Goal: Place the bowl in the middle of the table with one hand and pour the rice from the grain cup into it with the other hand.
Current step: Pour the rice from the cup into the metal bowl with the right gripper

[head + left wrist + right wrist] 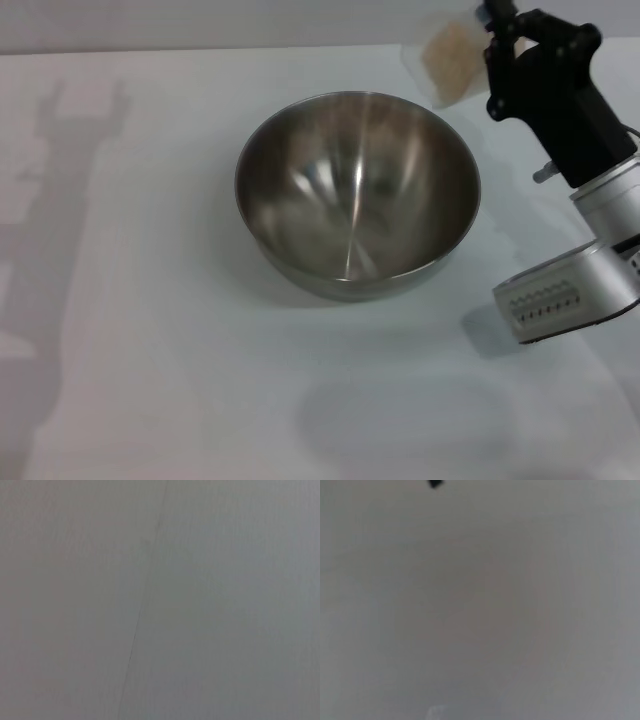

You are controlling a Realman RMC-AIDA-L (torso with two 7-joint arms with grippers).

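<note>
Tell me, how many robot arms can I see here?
1: the right arm, at the table's far right, holding the grain cup beside the bowl. The left arm is out of view.

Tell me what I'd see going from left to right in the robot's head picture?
An arm's shadow on the table → the empty bowl → the grain cup with rice inside, tilted up beyond the bowl's far rim → the right gripper holding that cup.
</note>
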